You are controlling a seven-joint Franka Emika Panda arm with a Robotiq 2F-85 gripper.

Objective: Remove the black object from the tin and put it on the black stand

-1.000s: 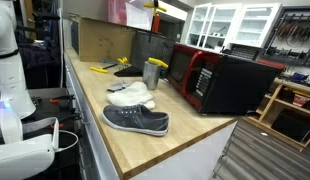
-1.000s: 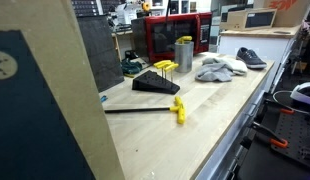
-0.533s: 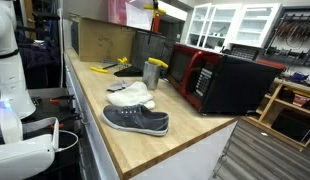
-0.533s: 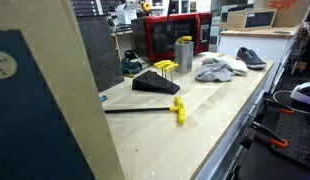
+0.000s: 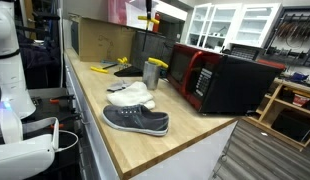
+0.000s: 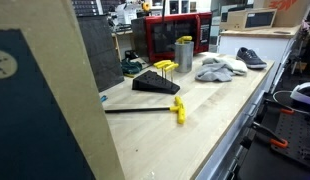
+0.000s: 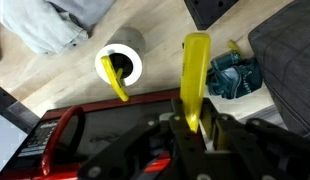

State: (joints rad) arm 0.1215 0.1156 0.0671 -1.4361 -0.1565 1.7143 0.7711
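Gripper (image 7: 198, 132): in the wrist view its fingers reach you only as dark blur, clamped on a yellow tool (image 7: 195, 70), whose dark end they hide.
Tin (image 7: 120, 66): the yellow piece (image 7: 116, 78) inside is the handle of a tool.
Tan board (image 6: 40, 100): masks one whole end of the desk (image 6: 210, 120).
Grey cloth (image 7: 55, 22): cropped at the top edge.

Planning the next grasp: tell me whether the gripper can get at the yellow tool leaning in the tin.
Probably not yet. Nothing covers the tin or the leaning tool inside, but the gripper seems shut on a second yellow tool, so it needs emptying first.
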